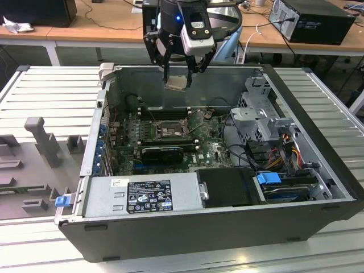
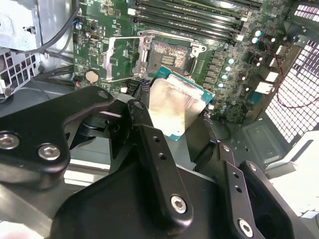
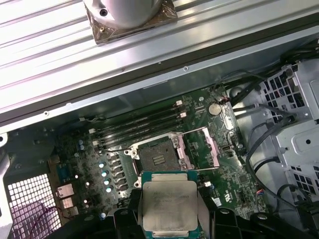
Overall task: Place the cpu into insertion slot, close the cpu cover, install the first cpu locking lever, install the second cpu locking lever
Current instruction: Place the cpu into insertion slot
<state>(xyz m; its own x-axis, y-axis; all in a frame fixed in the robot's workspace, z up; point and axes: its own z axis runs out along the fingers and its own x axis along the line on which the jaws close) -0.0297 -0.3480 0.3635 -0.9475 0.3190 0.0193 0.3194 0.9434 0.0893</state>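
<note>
Pale silver, the cpu [image 1: 177, 83] hangs in the upper centre of the exterior view. The gripper [image 1: 177, 78] fingers grasp it by its edges, likely to leave its underside untouched. At mid-frame below, the slot [image 1: 169, 130] lies bare. Its cover [image 3: 213, 148] is folded aside to admit the chip.

One hand [image 1: 181, 75] carries one cpu [image 1: 177, 83] above one open computer case [image 1: 318, 136]. Inside the case sits one insertion slot [image 3: 158, 158], with one cpu cover [image 3: 213, 148] raised just beside that slot. Four long memory slots [image 3: 139, 124] run alongside the slot, one coin cell [image 3: 215, 108] lies near it, and one black expansion card [image 1: 162, 152] lies on the slot's other side. One power supply [image 1: 142, 196] and two blue tabs [image 1: 62, 200] sit farther from the slot.
</note>
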